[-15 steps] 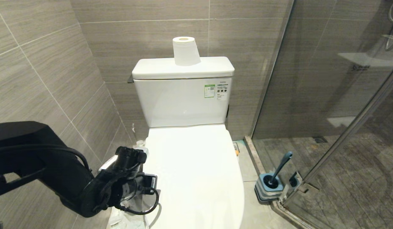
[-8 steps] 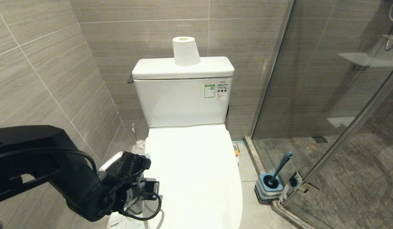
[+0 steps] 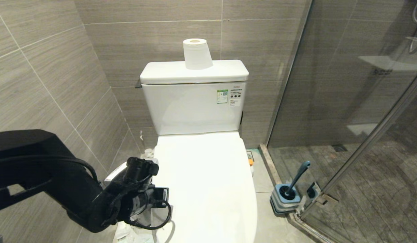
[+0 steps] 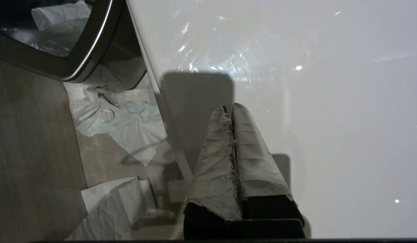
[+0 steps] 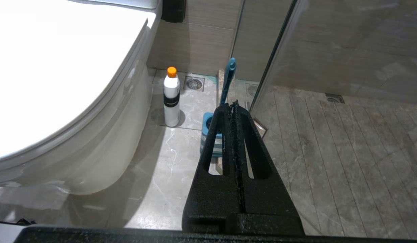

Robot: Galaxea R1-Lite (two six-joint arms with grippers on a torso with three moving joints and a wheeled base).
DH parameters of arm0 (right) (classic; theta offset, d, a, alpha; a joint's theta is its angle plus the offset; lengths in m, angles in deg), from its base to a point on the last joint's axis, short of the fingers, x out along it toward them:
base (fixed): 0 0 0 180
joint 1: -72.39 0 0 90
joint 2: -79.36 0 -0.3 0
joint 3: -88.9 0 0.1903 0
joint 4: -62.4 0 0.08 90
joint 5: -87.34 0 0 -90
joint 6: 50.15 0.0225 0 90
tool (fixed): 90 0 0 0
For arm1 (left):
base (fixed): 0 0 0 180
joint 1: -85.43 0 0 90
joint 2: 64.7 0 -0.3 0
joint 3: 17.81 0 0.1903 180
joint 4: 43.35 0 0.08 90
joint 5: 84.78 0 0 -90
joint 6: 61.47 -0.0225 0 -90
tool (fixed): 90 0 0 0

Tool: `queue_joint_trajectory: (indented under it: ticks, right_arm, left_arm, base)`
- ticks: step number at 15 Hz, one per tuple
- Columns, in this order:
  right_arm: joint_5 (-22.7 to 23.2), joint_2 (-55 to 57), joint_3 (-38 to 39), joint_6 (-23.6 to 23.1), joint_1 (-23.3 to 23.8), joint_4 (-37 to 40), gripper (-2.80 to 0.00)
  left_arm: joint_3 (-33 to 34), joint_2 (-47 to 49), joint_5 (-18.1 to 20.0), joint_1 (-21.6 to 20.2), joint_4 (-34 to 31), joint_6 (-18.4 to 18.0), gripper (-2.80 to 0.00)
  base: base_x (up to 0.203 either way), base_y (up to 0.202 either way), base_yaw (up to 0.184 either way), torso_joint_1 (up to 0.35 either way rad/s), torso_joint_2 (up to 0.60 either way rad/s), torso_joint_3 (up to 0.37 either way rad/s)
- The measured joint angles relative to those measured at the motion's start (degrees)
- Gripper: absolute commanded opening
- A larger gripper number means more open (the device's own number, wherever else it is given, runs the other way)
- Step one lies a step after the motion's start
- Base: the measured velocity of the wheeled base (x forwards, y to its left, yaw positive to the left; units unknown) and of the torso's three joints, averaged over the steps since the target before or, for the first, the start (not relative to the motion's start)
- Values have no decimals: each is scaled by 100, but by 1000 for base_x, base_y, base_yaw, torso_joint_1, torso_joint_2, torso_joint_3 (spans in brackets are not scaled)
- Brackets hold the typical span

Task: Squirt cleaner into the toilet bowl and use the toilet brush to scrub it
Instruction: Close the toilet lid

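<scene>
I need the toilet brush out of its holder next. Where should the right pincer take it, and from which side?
Grip the toilet brush on the upper part of its slim teal handle, below the rounded tip. It leans out of the holder beside the glass door, so probably come from the open floor side, pincer fingers across the shaft.

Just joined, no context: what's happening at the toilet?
Nothing is held yet. The toilet lid is down. The left claw, shut and empty, sits over the lid's edge beside the bin. The right claw is shut, off to the side. The toilet brush stands in its holder; a cleaner bottle stands on the floor.
</scene>
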Motion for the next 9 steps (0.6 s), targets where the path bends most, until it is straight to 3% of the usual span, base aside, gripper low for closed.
queue_joint_trajectory:
  ticks: [2,5,9]
  right_arm:
    - [2,0,0,0,0,2,-280]
    - [0,0,0,0,0,2,-280]
    - [0,0,0,-2,0,2,-280]
  left_arm:
    - [-231,-428,104,-70,-573,-107,-280]
    - [-1291,-1161,342,-271,-2337,-376,-280]
    - [-2788,-1989,288,-298,-4916,-1223,-280]
  base:
    - [0,0,0,0,0,0]
    - [0,0,0,0,0,0]
    - [0,0,0,0,0,0]
